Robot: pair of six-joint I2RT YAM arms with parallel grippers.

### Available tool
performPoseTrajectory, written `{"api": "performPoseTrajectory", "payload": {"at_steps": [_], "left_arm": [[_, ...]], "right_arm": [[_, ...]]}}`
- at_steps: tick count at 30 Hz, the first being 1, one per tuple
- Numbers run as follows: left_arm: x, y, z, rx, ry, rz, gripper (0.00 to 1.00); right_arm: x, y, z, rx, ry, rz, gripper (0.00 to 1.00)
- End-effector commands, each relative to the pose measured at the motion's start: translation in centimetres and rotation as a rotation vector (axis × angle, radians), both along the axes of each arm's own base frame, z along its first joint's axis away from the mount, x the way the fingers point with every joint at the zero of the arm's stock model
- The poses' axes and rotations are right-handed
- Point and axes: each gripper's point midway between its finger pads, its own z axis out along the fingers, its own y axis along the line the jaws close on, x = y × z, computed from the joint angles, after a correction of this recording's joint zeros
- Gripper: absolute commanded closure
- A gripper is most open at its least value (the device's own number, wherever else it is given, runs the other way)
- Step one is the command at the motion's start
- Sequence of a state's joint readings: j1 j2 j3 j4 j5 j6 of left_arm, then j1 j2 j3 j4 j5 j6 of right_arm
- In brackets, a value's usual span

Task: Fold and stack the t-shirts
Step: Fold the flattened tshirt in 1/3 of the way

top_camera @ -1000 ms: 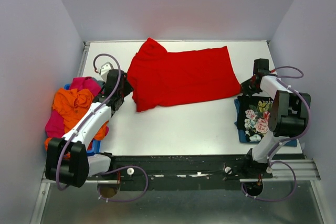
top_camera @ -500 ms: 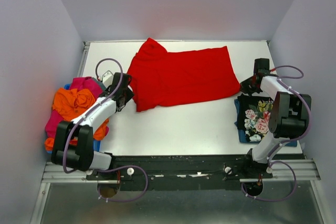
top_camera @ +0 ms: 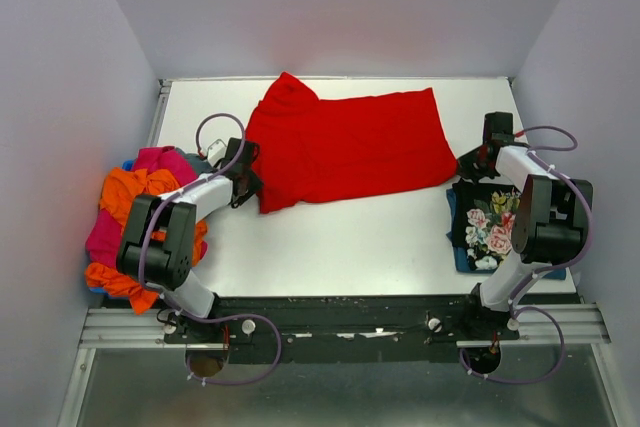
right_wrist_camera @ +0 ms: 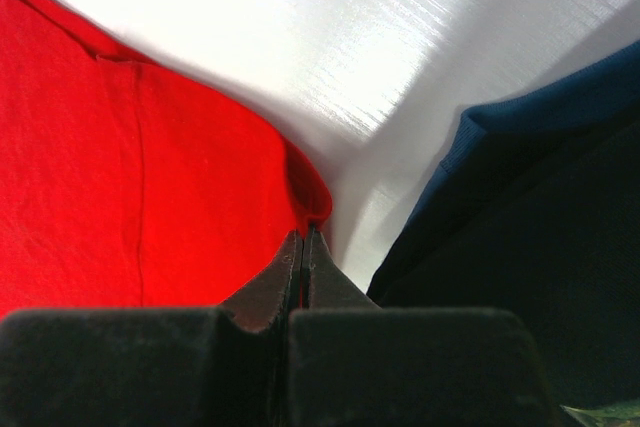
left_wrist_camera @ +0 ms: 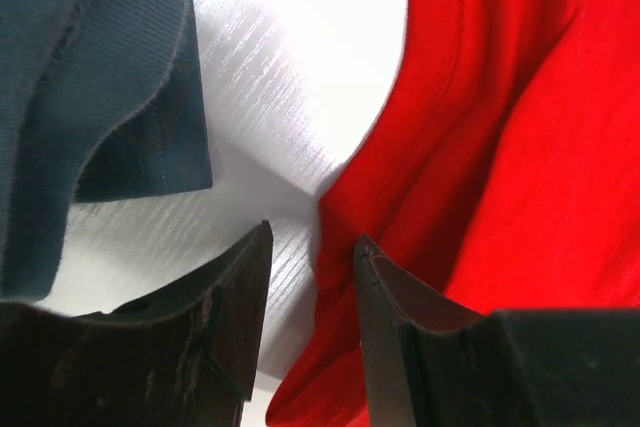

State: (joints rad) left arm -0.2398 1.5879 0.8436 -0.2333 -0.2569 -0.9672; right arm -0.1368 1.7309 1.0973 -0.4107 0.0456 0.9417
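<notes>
A red t-shirt (top_camera: 345,147) lies spread across the far middle of the white table (top_camera: 340,237). My left gripper (top_camera: 245,165) is at its left edge, low over the table. In the left wrist view the left gripper (left_wrist_camera: 313,237) is open, and the red t-shirt's hem (left_wrist_camera: 500,147) reaches into the gap between its fingers. My right gripper (top_camera: 466,164) is shut on the red t-shirt's right near corner (right_wrist_camera: 310,197), pinched at the tips of the right gripper (right_wrist_camera: 303,233). A black floral t-shirt (top_camera: 487,227) lies folded on a blue one (right_wrist_camera: 520,167) at the right.
A heap of orange (top_camera: 140,197) and magenta-pink (top_camera: 165,159) t-shirts sits at the table's left edge, under my left arm. A teal-grey cloth (left_wrist_camera: 90,77) lies just left of the left gripper. Light walls close in the table on three sides.
My left arm has folded back over the heap while its gripper came down at the red t-shirt's left edge, its jaws narrowing slightly. The right arm and the red t-shirt have stayed put.
</notes>
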Motion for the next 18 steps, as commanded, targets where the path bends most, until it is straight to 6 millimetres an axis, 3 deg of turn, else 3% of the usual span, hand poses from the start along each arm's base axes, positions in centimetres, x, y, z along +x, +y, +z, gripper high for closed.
{"api": "performPoseTrajectory", "payload": {"at_steps": [1,3,4,7,18], "left_arm": [[1.1,-1.1,-0.2,-0.062,-0.018,0.018,0.53],[1.2,-1.2,-0.7,-0.069,-0.014,0.023,0.58],[1.3,-1.4,-0.9,-0.076,-0.012,0.027,0.65],[1.4,-0.9,-1.1,-0.058,-0.013,0.043,1.0],[-0.6,4.9,1.8,0.103,-0.001,0.14,1.0]], "right_arm": [[-0.2,-0.1,0.3,-0.003,-0.018,-0.009,0.99],[-0.2,-0.1,0.3,-0.002,-0.021,-0.008,0.99],[-0.2,0.0,0.3,0.0,-0.022,-0.006,0.99],[-0.3,0.0,0.3,0.001,-0.02,-0.006,0.99],[-0.8,-0.4,0.4,0.004,-0.018,-0.029,0.99]]}}
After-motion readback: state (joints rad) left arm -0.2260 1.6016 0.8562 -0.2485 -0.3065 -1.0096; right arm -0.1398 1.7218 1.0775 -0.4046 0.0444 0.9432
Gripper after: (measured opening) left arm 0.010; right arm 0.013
